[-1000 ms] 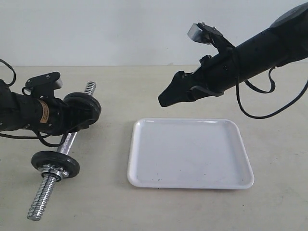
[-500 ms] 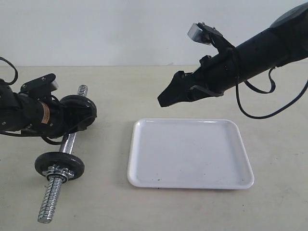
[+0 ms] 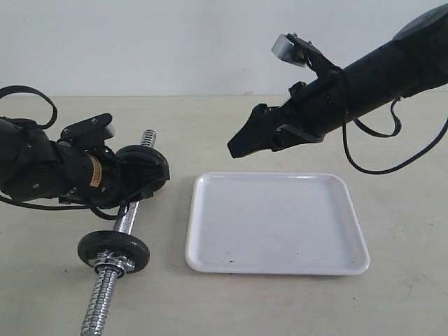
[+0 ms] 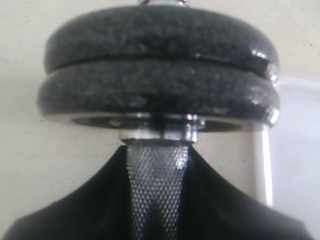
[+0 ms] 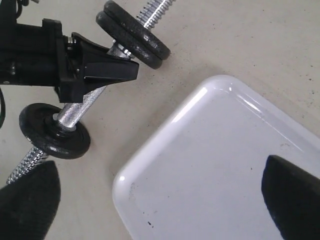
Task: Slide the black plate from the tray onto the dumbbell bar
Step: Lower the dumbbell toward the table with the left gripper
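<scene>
1. Left wrist view: left gripper [image 4: 158, 162] is narrowed onto the knurled middle of the dumbbell bar [image 4: 157, 200], one finger on each side; the grip sits just beside two stacked black discs.
2. Judged: the black plate [image 4: 160, 40] is the outer disc of that pair, lying face to face against the inner disc [image 4: 160, 92]; the tray [image 3: 280, 224] to the right shows bare white with nothing on it; so the slide-on looks done, with seating and set-down left to do.
3. Over the far-left part of the tray hangs the right gripper [image 3: 241, 143], jaws spread wide and holding nothing; its fingers [image 5: 27, 200] show well apart in the right wrist view.
4. Bar runs at an angle, with the far threaded end [image 3: 148, 136] pointing away; the near half carries a single disc [image 3: 113, 246] with a chrome nut [image 3: 110, 263] against it; whether the near tip rests on the table [image 3: 406, 231] I cannot tell from these angles.
5. No nut is visible beyond the plate on the far end; judgement: the plate could slip back off along the thread; hold that end no lower than the near end, so both discs bear toward the middle.
6. Set-down, as advice: lower slowly onto the table left of the tray; let the discs touch first; loosen the grip only once the bar is at rest, since it could roll toward the tray; leave the right arm where it is, clear of the bar.
</scene>
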Tool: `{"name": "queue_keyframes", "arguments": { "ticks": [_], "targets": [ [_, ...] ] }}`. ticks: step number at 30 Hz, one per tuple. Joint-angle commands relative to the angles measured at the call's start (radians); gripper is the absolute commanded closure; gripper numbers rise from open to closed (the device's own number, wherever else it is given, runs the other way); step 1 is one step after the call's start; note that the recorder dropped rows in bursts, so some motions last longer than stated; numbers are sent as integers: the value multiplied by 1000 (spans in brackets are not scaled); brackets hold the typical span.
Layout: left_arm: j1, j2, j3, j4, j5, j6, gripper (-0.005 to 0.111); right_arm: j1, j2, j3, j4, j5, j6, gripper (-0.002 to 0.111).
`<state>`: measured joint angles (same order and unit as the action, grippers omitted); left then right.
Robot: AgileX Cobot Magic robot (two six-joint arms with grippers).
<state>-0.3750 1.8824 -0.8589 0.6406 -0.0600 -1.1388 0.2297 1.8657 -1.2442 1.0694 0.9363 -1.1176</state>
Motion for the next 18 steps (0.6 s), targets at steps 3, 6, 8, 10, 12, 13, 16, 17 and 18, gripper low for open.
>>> {"name": "queue_keyframes", "arguments": {
  "ticks": [3,6,8,10,12,13,16,17,18],
  "targets": [
    [-43,-25,-65,-6,-589,13,102,1,-12,-5,3,13,1,3],
    [-50,-10,-75,-1,-591,15,102,1,-12,-5,3,13,1,3],
    [-53,-10,-75,3,-591,25,102,1,-12,-5,3,13,1,3],
    [-53,-10,-75,13,-602,34,102,1,-12,-5,3,13,3,3],
    [-53,-10,-75,13,-603,34,102,1,-12,-5,3,13,8,3],
    [-53,-10,-75,13,-604,42,102,1,-12,-5,3,13,8,3],
    [-53,-10,-77,44,-609,71,102,1,-12,-5,3,22,13,3],
    [-53,-10,-79,61,-619,71,102,1,-12,-5,3,24,13,3],
    [-53,-10,-81,77,-626,71,102,1,-12,-5,3,26,13,3]
  ]
}}
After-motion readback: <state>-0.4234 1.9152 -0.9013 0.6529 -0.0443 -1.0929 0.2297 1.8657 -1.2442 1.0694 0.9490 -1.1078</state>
